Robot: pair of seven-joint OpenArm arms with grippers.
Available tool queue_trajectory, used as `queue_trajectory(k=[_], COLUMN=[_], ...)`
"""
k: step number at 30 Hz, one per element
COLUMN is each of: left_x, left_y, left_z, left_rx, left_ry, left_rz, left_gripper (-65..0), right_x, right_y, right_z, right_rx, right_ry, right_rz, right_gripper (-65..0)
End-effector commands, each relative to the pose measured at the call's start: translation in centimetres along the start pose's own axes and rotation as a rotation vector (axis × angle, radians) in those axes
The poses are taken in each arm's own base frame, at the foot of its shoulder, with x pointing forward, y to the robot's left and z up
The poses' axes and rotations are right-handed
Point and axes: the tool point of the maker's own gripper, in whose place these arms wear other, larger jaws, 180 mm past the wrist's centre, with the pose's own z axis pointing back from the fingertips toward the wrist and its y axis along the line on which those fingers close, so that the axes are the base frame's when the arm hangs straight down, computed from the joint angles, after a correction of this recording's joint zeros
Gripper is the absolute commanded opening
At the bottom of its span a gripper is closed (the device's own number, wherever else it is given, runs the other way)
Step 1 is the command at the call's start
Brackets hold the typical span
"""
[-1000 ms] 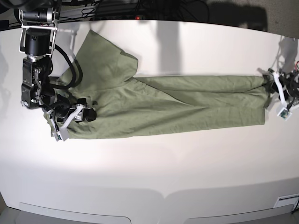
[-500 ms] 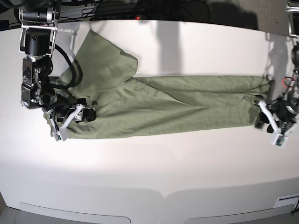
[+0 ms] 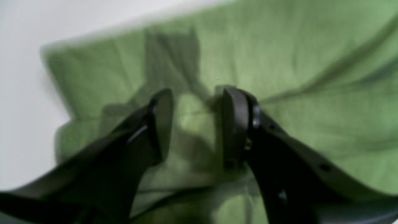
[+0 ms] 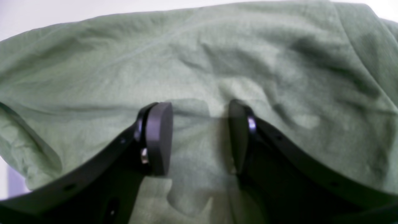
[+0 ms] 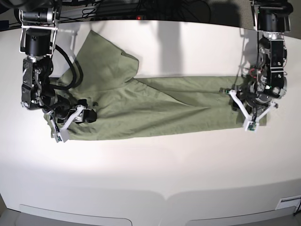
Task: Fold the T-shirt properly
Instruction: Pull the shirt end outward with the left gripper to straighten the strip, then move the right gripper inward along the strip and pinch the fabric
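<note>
The olive-green T-shirt lies on the white table as a long wrinkled strip, with a flap spread out at the back left. My right gripper is at the strip's left end. In the right wrist view it is open, its fingers apart just over the cloth. My left gripper is over the strip's right end. In the blurred left wrist view it is open above the cloth, close to a corner of the shirt.
The white table extends in front of the shirt to its front edge. Dark cables and equipment line the back edge. Both arm bases stand at the back corners.
My left arm has swung in from beyond the shirt's right end, and its gripper now sits over the cloth. The right arm and the shirt have not moved.
</note>
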Motion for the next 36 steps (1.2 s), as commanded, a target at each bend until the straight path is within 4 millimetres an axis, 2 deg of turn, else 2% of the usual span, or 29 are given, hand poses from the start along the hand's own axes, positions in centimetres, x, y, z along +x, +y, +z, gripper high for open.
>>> queue_trajectory(k=[1,4,9,14,17,19,22,26,29,32,36], left_x=[-0.4,-2.0,-1.3,-1.8,-1.1,-0.7,-0.4,-0.3,-0.2,-0.1,0.0], left_y=[1.1,0.6,0.1,-0.3,-0.2,-0.2,-0.2,-0.2,-0.2,-0.3,-0.4], left_z=[-0.1,-0.1,1.2,2.0,2.0,1.9,1.9,1.9,1.9,1.8,1.8], left_rx=[0.028,0.0,-0.014,-0.032,-0.028,-0.031,-0.031,-0.031,-0.032,-0.035,-0.04], left_ry=[0.04,0.122,0.159,0.201,0.16,0.138,0.124,0.119,0.114,0.106,0.099], left_rz=[-0.008,0.024,0.016,-0.03,-0.035,-0.037,-0.036,-0.036,-0.037,-0.039,-0.035], left_gripper=[-39.9,-39.9,-39.9,-39.9,-39.9,-39.9,-39.9,-39.9,-39.9,-39.9,-39.9], right_x=[-2.2,-2.1,-2.0,-1.7,-0.5,1.4,5.4,10.4,13.1,13.4,11.7], right_y=[-1.9,-1.9,-1.9,-1.9,-1.0,0.4,3.0,7.4,11.3,15.5,20.1], right_z=[0.4,0.4,0.4,0.4,0.4,0.7,1.6,2.8,2.7,0.9,-1.9], right_rx=[-0.082,-0.082,-0.082,-0.082,-0.035,0.027,0.096,0.162,0.23,0.284,0.313], right_ry=[0.109,0.1,0.097,0.088,0.045,-0.011,-0.103,-0.226,-0.305,-0.288,-0.211], right_rz=[0.005,0.006,0.006,0.007,0.004,0.013,0.039,0.117,0.136,0.156,0.247], right_gripper=[-34.9,-34.9,-34.9,-34.9,-34.9,-34.9,-34.9,-34.9,-34.9,-34.9,-34.9])
